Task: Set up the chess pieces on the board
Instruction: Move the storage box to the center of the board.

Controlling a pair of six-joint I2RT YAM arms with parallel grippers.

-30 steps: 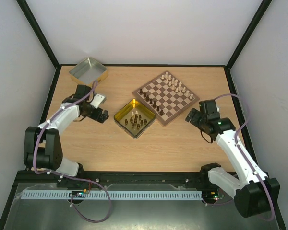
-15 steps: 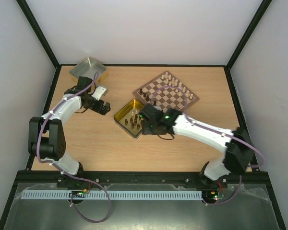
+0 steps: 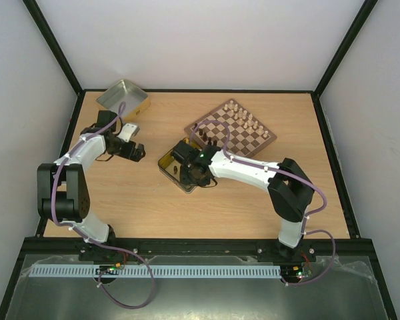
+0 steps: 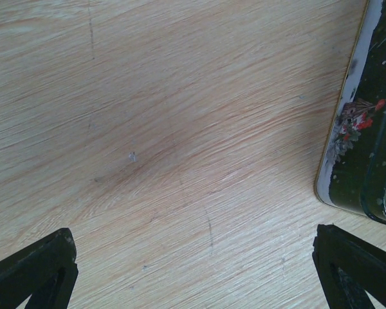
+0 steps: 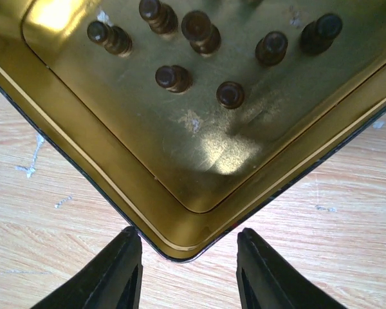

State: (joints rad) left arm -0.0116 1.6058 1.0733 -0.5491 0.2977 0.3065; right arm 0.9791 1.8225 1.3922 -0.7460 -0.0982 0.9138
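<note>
The board (image 3: 272,139) lies at the back right of the table. Cream chess pieces (image 3: 243,117) line its far edge, and a few dark ones (image 3: 203,130) stand by its left edge. Several dark chess pieces (image 5: 174,77) stand in the yellow-gold tin (image 5: 199,187). My right gripper (image 5: 188,235) hangs over that tin's near corner (image 3: 187,187), its jaws partly apart, straddling the corner and holding nothing. My left gripper (image 4: 193,232) is wide open over bare wood, just left of the tin's dark, flower-printed outer wall (image 4: 357,129). In the top view the left gripper (image 3: 139,152) points toward the tin.
A silver tin (image 3: 122,98) sits at the back left corner. My right arm (image 3: 253,175) stretches across the table's middle in front of the board. Black frame rails edge the table.
The right arm has swung from the right side of the table to the gold tin, and its jaws have narrowed. The left gripper has shifted slightly left and back.
</note>
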